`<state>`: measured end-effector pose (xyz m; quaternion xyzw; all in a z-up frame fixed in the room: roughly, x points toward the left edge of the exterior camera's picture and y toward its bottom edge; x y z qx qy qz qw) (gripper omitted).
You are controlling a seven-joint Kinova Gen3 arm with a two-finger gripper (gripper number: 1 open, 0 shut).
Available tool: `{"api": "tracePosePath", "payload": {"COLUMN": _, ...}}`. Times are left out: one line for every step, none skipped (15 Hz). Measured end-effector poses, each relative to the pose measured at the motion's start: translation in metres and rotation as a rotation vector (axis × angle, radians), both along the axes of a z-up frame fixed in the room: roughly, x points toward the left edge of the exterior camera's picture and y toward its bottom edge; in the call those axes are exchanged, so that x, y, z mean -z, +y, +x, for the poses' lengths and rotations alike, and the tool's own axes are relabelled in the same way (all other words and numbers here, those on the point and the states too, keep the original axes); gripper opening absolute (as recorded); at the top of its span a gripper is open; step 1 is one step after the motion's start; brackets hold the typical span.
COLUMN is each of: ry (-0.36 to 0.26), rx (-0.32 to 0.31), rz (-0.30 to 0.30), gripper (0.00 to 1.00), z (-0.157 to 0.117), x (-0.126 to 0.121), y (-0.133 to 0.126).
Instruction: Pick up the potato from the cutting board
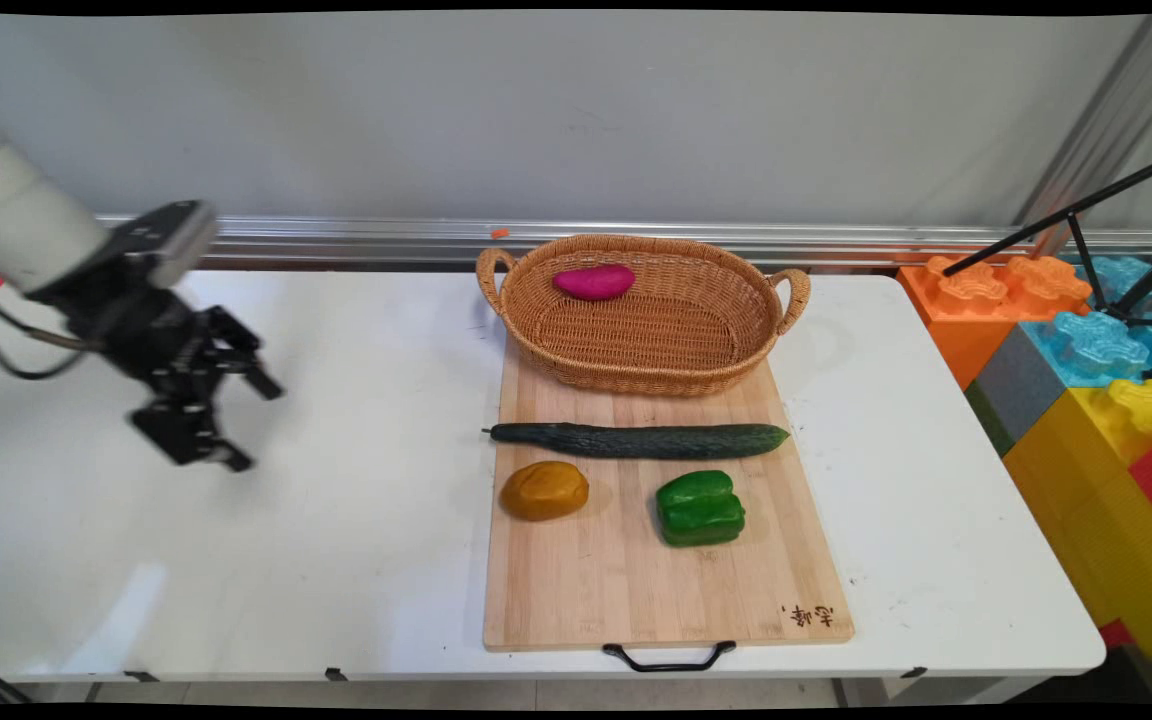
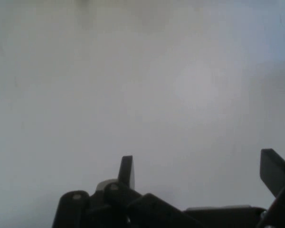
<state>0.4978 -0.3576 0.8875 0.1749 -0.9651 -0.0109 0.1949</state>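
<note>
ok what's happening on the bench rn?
The black two-finger gripper is open and holds nothing, over bare white table left of the wooden cutting board. On the board lie a dark green cucumber, a brown potato and a green bell pepper. The oval wicker basket at the board's far end holds a magenta sweet potato.

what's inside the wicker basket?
One magenta sweet potato lies in the wicker basket, at its far left. The rest of the woven floor shows bare. The near wall hides a strip of floor just behind it, so anything low there cannot be seen.
</note>
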Motion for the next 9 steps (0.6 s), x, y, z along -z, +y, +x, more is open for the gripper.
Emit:
{"api": "tracePosePath", "payload": {"ry": 0.017, "rx": 0.0, "rz": -0.013, "gripper": 1.0, "z": -0.023, "x": 0.001, "y": -0.006}}
{"api": "tracePosePath", "payload": {"ry": 0.027, "rx": 0.002, "rz": -0.022, "gripper": 1.0, "z": -0.039, "x": 0.001, "y": -0.009}}
{"api": "tracePosePath", "payload": {"ry": 0.039, "rx": 0.006, "rz": -0.034, "gripper": 1.0, "z": -0.062, "x": 0.002, "y": -0.015}}
{"api": "tracePosePath", "payload": {"ry": 0.045, "rx": 0.008, "rz": -0.041, "gripper": 1.0, "z": -0.077, "x": 0.003, "y": -0.018}}
{"api": "tracePosePath", "payload": {"ry": 0.05, "rx": 0.01, "rz": -0.047, "gripper": 1.0, "z": -0.088, "x": 0.003, "y": -0.021}}
{"api": "tracePosePath", "payload": {"ry": 0.055, "rx": 0.012, "rz": -0.057, "gripper": 1.0, "z": -0.105, "x": 0.005, "y": -0.025}}
{"api": "tracePosePath", "payload": {"ry": 0.057, "rx": 0.011, "rz": -0.068, "gripper": 1.0, "z": -0.122, "x": 0.007, "y": -0.029}}
{"api": "tracePosePath", "payload": {"ry": 0.057, "rx": 0.01, "rz": -0.08, "gripper": 1.0, "z": -0.14, "x": 0.011, "y": -0.034}}
{"api": "tracePosePath", "payload": {"ry": 0.056, "rx": 0.008, "rz": -0.086, "gripper": 1.0, "z": -0.151, "x": 0.015, "y": -0.037}}
